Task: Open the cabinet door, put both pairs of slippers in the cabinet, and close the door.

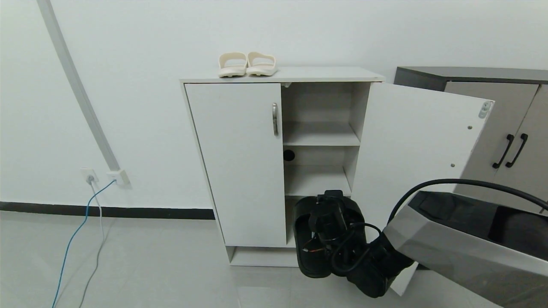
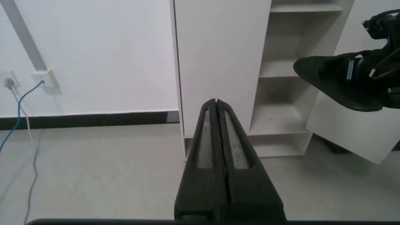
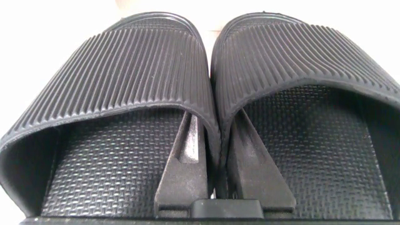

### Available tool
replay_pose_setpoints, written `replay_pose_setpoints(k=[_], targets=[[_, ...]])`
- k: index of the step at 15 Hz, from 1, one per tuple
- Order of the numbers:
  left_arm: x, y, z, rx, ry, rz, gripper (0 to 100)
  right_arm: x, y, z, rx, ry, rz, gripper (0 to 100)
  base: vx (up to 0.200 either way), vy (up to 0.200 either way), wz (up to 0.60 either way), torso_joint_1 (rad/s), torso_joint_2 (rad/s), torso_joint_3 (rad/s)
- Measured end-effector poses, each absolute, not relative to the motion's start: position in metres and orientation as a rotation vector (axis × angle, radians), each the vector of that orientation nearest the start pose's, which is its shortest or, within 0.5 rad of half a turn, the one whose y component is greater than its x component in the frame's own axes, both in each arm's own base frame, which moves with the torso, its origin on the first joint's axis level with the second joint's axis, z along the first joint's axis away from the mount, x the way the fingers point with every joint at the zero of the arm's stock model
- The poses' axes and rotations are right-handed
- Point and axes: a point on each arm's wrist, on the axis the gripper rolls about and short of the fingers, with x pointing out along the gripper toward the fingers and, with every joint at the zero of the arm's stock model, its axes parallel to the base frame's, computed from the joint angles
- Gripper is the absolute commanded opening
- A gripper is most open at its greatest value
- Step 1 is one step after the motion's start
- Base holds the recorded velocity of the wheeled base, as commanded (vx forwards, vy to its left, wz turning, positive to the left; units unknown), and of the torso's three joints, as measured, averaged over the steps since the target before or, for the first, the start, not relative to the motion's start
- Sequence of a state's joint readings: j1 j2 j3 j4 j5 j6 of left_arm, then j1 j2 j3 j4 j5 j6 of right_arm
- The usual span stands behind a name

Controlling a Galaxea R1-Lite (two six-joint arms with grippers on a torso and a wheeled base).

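My right fingers pinch both black slippers; left fingers are clenched, empty. I fear toes snagging the shelf and working that thin grip loose.

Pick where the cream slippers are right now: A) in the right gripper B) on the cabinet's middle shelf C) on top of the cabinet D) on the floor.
C: the cream slippers lie side by side on the white cabinet top, while the right gripper holds the black slippers.
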State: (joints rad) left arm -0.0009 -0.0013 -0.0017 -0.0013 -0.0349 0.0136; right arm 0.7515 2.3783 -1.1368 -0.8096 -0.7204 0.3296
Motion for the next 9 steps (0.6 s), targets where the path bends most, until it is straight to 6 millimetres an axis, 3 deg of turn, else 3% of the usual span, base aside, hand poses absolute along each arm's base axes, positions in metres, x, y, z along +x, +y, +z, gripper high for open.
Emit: replay_pose_setpoints(k=[9], targets=[[-0.023, -0.0008, 0.076, 0.014, -0.004, -0.036, 0, 0.3337, 0.2764, 0.0242, 0.032, 0.323, -0.044, 0, 0.0, 0.0, 0.0, 0.005, 0.01, -0.187]])
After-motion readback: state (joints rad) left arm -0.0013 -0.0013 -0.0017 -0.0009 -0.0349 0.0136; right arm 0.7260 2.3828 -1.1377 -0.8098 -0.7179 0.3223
